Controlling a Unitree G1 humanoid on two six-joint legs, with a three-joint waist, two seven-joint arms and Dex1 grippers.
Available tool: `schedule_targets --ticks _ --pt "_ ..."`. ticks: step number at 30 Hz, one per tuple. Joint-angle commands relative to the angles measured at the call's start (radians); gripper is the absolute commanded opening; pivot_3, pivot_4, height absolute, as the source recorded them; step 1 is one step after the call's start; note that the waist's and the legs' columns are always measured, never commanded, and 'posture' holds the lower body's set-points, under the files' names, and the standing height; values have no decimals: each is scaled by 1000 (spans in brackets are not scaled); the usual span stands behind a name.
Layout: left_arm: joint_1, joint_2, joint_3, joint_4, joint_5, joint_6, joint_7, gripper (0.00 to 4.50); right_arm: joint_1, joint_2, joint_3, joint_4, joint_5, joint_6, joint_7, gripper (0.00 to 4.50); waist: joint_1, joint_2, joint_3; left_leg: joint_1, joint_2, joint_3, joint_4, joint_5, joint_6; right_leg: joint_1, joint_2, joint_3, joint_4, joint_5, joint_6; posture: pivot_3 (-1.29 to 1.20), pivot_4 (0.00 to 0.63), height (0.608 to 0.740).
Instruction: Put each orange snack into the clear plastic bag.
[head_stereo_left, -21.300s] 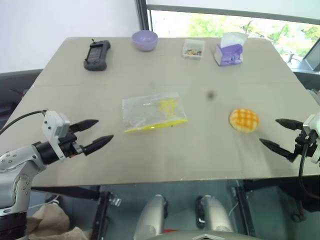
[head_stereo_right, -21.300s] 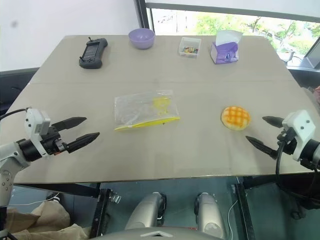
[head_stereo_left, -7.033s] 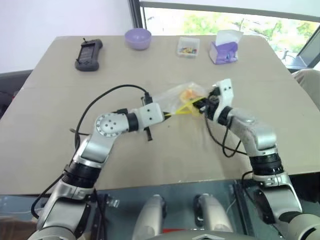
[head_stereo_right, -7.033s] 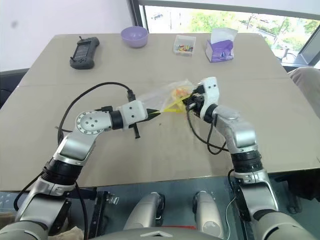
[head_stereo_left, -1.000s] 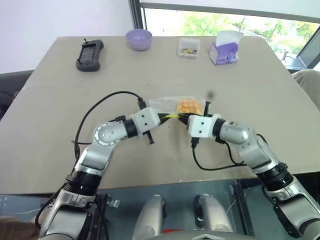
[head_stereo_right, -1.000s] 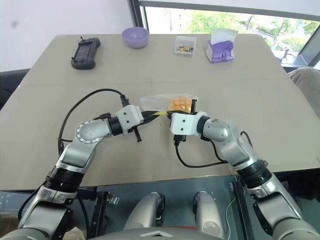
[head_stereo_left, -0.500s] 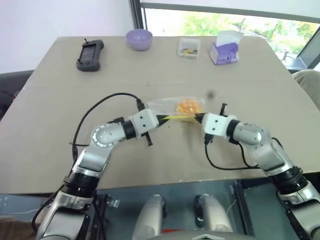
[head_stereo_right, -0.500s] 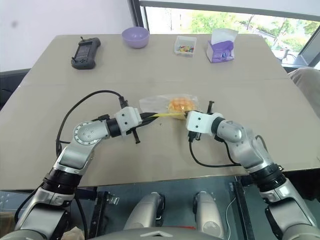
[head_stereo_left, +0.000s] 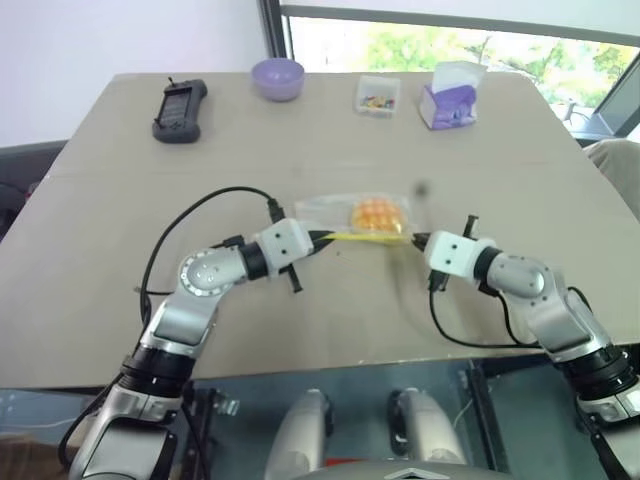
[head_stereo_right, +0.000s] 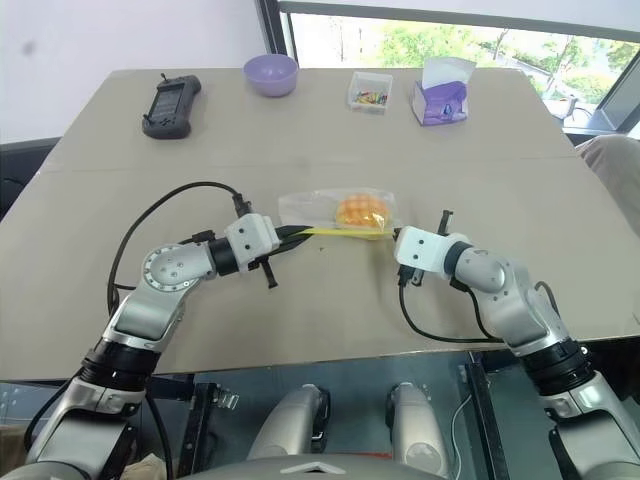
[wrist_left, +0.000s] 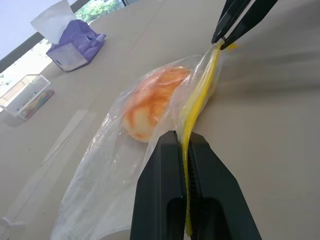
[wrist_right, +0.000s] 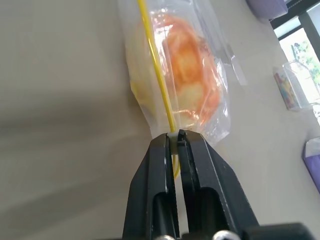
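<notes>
— Hands first: how are they posed?

— Both reach in low over the worktop (head_stereo_left: 120, 300), pointing at each other. The left hand (head_stereo_left: 322, 238) is clenched on the left end of the clear plastic bag (head_stereo_left: 330, 211), its fingers (wrist_left: 165, 165) pinching the yellow strip. The right hand (head_stereo_left: 417, 240) is clenched on the strip's right end, and the strip runs taut between them.

— Room around them?

— Open worktop lies on the near side and out to both side edges. Well apart along the far edge sit a black handset (head_stereo_left: 178, 105), a purple bowl (head_stereo_left: 277, 77), a small clear box (head_stereo_left: 377, 95) and a purple tissue pack (head_stereo_left: 449, 104).

— And the snack?

— One orange snack (head_stereo_left: 374, 214) lies inside the bag at mid-worktop, just beyond the strip. It looks round, golden-orange with a criss-cross top, paler at the rim, under crinkly film.
</notes>
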Motion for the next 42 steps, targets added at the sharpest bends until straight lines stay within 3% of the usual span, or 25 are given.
schedule_targets --ticks 1,7,12,16,21,25,29,32,36,42 --pt "-2 20 62 -34 -13 -17 15 0 10 -52 -87 -5 -2 26 -9 74 0 0 0 0 0 0 0 0 0 0 0 0 0 0 0 0 150 740" --pt "-8 19 63 -42 -15 -6 19 0 0 -80 -101 -6 17 21 3 74 1 0 0 0 0 0 0 0 0 0 0 0 0 0 0 0 150 740" --pt "-19 19 81 -58 -36 18 20 0 -50 -77 -151 -61 123 73 61 74 -1 0 0 0 0 0 0 0 0 0 0 0 0 0 0 0 150 740" --pt "-102 32 174 -80 -169 182 12 0 -173 -95 -226 -124 279 158 164 74 0 0 0 0 0 -1 0 0 0 0 0 0 0 0 0 0 150 740" --pt "-219 51 224 -37 -247 296 0 0 -317 -97 -236 -73 323 169 183 74 0 0 0 0 1 -1 0 0 0 0 0 -1 0 0 0 0 150 740" --pt "-301 43 197 79 -186 265 22 0 -401 -74 -186 31 272 114 156 74 0 0 0 0 0 0 1 0 0 1 0 -1 -1 0 0 0 150 740" --pt "-417 -7 130 273 -23 99 141 0 -468 -29 -124 194 169 -3 66 74 0 0 0 0 0 0 1 0 0 0 0 0 0 0 0 0 150 740" --pt "-452 -36 123 340 18 -3 175 0 -484 -22 -125 248 125 -57 12 74 2 0 0 -2 -1 0 1 0 0 0 0 -1 -1 0 0 0 150 740" --pt "-266 -1 67 209 -19 -23 11 0 -328 -42 -122 123 168 -4 84 74 -4 0 0 -2 -1 4 -2 -1 0 -3 -1 2 -1 0 0 0 150 740" --pt "34 45 1 88 50 -86 -33 0 -22 -36 -67 -114 197 133 150 74 -3 1 0 -3 0 10 -3 -7 3 -7 -1 7 -1 -2 3 0 150 740"
